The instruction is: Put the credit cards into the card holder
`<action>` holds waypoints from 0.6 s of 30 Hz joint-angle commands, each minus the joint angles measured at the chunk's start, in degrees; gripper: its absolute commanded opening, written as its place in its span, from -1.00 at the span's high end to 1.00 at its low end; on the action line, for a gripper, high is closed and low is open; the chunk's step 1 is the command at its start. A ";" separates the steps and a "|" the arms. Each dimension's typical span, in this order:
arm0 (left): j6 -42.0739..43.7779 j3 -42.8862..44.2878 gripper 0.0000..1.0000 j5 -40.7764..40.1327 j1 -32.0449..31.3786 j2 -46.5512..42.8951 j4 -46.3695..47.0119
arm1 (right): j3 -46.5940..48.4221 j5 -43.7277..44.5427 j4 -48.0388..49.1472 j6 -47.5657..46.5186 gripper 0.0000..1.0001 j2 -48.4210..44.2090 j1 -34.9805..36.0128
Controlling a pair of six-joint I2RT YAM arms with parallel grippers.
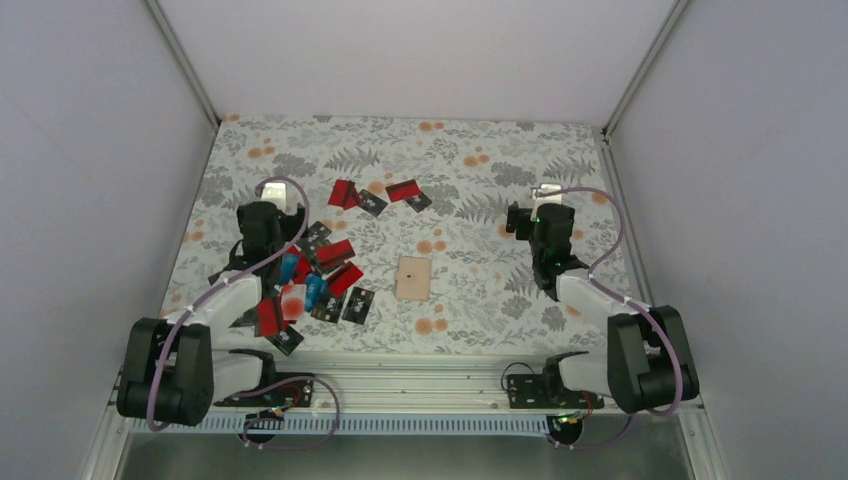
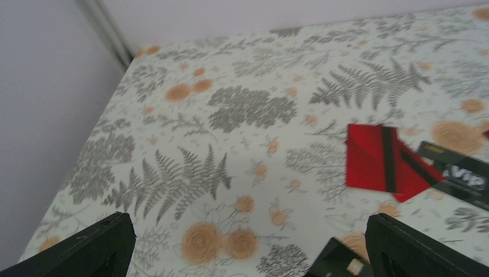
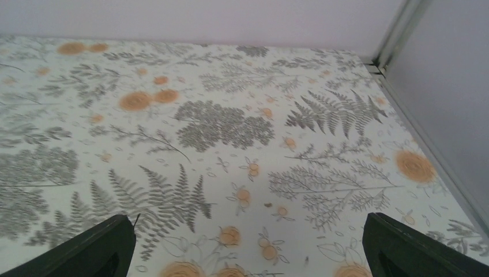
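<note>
The tan card holder (image 1: pixel 413 277) lies closed and flat at the table's middle, with a dark centre dot. Several red, black and blue credit cards (image 1: pixel 325 283) lie scattered left of it, beside my left arm. A few more cards (image 1: pixel 372 197) lie farther back. My left gripper (image 1: pixel 283 205) is open and empty above the cloth at the left. In the left wrist view a red card (image 2: pixel 377 164) and a black card (image 2: pixel 461 176) lie ahead to the right. My right gripper (image 1: pixel 545 200) is open and empty at the right, far from the holder.
A floral tablecloth (image 1: pixel 470 160) covers the table. White walls close in the left, back and right sides, with metal corner posts (image 1: pixel 640 70). The right wrist view shows only bare cloth (image 3: pixel 230 127) and the right wall edge (image 3: pixel 415 115).
</note>
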 commanded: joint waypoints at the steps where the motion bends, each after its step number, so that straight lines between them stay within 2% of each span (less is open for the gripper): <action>1: -0.40 -4.71 -1.00 -0.82 1.32 3.64 18.40 | -4.45 1.10 16.77 -3.35 -0.99 2.67 -2.50; 6: 0.12 -8.22 -1.00 4.35 4.61 11.55 31.67 | -9.15 0.16 29.79 -3.86 -1.00 8.71 -4.61; 7: -0.01 -8.69 -1.00 7.05 5.70 13.98 34.58 | -8.56 -1.16 29.38 -4.36 -0.99 9.41 -4.97; 12: 2.81 -7.87 -1.00 14.35 8.26 16.91 39.20 | -11.28 -5.99 41.47 -4.00 -1.00 12.90 -7.44; 14: 2.50 -8.78 -1.00 15.37 9.66 20.01 45.61 | -8.65 -9.44 37.73 -3.22 -0.99 14.18 -9.06; 18: 2.48 -10.18 -1.00 16.57 9.95 19.45 46.21 | -8.81 -15.93 37.85 -3.52 -0.99 14.21 -11.08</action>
